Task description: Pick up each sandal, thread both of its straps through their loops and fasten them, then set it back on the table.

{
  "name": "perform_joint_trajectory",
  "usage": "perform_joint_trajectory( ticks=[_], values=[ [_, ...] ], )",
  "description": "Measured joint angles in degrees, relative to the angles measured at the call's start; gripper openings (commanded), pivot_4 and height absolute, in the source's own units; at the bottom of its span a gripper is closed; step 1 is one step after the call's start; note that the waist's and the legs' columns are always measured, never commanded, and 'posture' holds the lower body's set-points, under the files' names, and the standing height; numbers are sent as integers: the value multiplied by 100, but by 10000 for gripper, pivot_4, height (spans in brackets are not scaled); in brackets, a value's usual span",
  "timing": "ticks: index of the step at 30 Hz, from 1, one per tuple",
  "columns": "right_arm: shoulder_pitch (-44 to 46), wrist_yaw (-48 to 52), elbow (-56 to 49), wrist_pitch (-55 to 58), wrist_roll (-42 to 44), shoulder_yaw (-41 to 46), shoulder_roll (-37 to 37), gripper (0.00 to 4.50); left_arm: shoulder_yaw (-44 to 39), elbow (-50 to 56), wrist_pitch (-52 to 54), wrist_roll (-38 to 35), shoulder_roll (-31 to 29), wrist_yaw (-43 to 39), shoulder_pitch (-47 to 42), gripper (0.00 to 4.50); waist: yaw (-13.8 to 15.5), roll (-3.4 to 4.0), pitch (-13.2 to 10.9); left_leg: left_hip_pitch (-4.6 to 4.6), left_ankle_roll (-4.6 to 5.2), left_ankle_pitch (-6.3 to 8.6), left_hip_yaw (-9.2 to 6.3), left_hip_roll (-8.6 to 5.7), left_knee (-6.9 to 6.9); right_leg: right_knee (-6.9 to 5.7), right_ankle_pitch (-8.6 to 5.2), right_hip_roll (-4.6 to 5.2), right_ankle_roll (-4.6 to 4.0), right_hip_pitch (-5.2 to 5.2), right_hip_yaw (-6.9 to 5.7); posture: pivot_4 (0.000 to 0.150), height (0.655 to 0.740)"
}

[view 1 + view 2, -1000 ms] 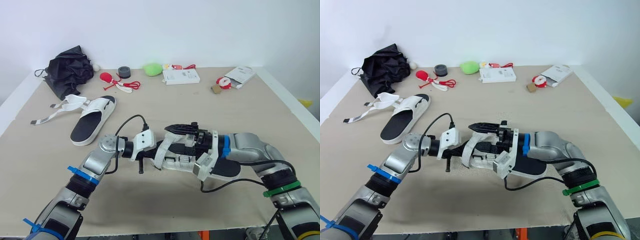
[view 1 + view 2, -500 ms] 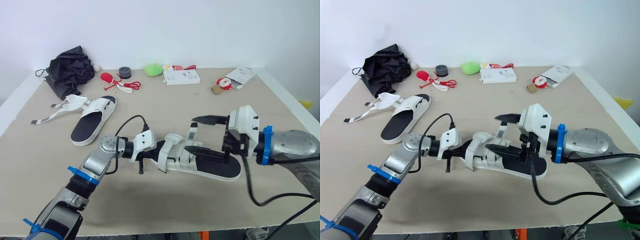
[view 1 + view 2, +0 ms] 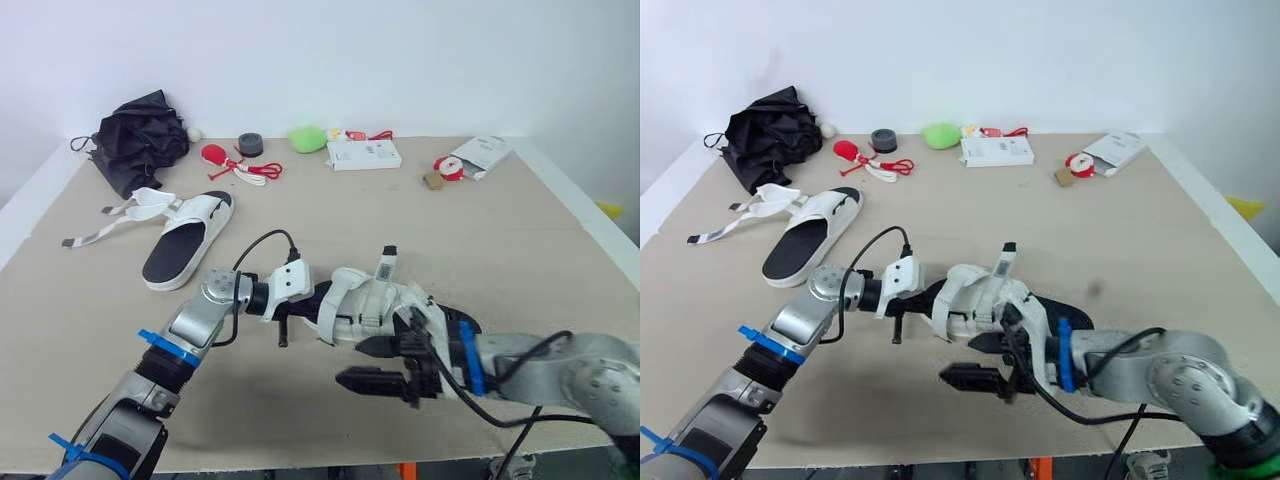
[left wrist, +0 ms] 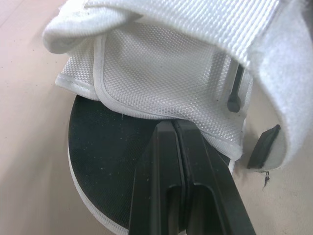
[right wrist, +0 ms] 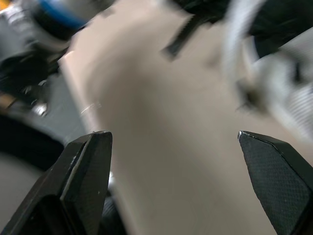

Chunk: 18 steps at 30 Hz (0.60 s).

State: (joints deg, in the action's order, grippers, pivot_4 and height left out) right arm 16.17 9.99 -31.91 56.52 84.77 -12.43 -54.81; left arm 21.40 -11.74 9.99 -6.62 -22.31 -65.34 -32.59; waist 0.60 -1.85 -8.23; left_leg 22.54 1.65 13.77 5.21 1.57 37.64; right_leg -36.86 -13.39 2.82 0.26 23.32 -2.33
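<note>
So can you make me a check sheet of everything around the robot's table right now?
Surface: beige table.
Job's things: near sandal, one strap end sticking up; far sandal, straps lying loose.
Clutter: black cloth bundle, tape roll, green lump, white box, opened packet, along the far edge.
Jaws: left jaws shut, tips at the near sandal's upper; right jaws open beside it.
Cables: black cable looping over the left wrist.
Surroundings: white wall.
</note>
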Motion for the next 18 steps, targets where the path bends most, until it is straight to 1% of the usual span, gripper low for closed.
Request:
perform_joint_trajectory(
  ticks=[2,4,11,18],
  values=[
    [288,-191,180,136,-199,-127,425,44109,5,0,5,0,-1,-7,-6,0,-1,-1,1,1,0,0,-1,0,0,0,1,-1,2,0,-1,1500,7400],
    [469,-272,256,325,-279,-149,674,44109,14,10,10,0,9,-6,4,0,-1,-3,0,7,0,0,-1,0,0,0,1,-1,2,4,-1,1500,7400],
    [688,-253,379,767,-531,-149,1056,44109,10,156,97,0,-64,16,74,0,-8,-6,1,9,5,4,-1,1,0,3,0,0,1,6,0,1500,7400],
    [1041,-147,558,1214,-1003,-242,1500,44109,2,275,179,0,-117,121,142,0,-28,-7,2,4,6,4,-1,5,-2,3,2,-1,2,6,-2,1500,7400]
  ],
)
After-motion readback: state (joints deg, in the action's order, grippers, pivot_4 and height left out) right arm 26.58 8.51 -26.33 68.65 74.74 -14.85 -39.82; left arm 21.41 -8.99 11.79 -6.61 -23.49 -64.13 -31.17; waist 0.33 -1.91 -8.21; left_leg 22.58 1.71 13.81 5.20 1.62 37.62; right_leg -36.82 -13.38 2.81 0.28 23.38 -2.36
